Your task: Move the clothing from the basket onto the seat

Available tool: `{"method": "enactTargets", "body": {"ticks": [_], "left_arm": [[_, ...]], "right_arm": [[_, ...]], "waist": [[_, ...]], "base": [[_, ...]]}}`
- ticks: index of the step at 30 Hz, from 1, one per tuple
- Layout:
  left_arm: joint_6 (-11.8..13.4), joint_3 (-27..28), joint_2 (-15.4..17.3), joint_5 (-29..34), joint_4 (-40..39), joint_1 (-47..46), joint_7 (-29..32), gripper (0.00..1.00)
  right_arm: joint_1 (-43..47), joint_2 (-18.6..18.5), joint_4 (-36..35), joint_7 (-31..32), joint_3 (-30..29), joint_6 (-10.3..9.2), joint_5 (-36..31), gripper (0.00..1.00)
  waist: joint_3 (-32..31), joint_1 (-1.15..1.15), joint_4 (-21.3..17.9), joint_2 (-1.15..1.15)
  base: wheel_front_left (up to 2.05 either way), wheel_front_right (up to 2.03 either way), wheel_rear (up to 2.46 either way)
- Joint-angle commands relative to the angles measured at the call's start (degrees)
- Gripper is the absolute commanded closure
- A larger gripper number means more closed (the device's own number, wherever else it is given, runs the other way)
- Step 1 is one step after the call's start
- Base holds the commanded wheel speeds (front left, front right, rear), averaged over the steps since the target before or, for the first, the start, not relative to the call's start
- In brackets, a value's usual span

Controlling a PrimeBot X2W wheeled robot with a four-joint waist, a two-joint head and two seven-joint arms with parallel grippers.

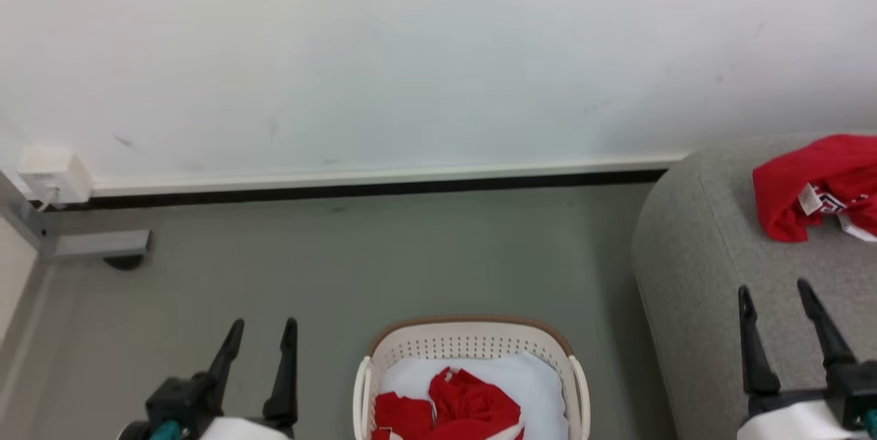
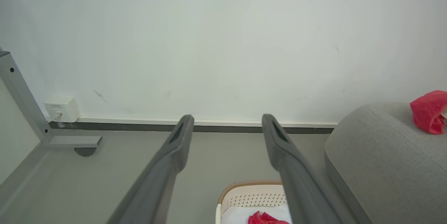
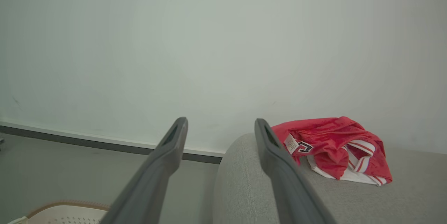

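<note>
Clothing (image 1: 473, 404), crumpled red, in cream basket (image 1: 473, 338) bottom centre, second garment (image 1: 788, 179) on grey seat (image 1: 692, 255) at right, left gripper (image 1: 264, 322) and right gripper (image 1: 772, 286) spread.

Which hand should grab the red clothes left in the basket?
Probably the left hand: it is open, empty and nearer the basket holding the red clothes. The right hand hangs over the sofa.

Bright, even, shadowless light; wrist views softer, corners slightly dim.
</note>
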Motion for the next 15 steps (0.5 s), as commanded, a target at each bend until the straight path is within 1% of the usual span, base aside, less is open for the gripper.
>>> {"method": "enactTargets", "body": {"ticks": [1, 7, 9, 15], "left_arm": [[-0.6, 1.2, -0.4, 0.9, 0.4, 1.6, 0.0, 0.00], [-3.7, 5.6, -2.5, 3.5, 1.3, 4.6, 0.0, 0.00], [-4.6, 6.7, -3.1, 4.3, 1.8, 5.1, 0.0, 0.00], [-7.2, 9.2, -4.7, 6.7, 2.8, 5.9, 0.0, 0.00]], "right_arm": [[1.8, 0.2, 0.2, 0.0, -0.1, -0.12, 0.0, 0.00], [5.7, 0.8, 1.8, 0.0, 0.4, -0.12, 1.5, 0.00], [6.3, 0.8, 2.4, 0.0, 0.6, -0.12, 2.7, 0.00], [7.0, 0.8, 3.4, 0.0, 1.3, -0.12, 3.5, 0.00]], "waist": [[-1.9, 0.02, 0.9, 0.00], [-3.5, 0.02, 1.5, 0.00], [-3.8, 0.02, 1.4, 0.00], [-4.5, 0.02, 0.8, 0.00]], "base": [[0.00, 0.00, 0.00], [0.00, 0.00, 0.00], [0.00, 0.00, 0.00], [0.00, 0.00, 0.00]]}}
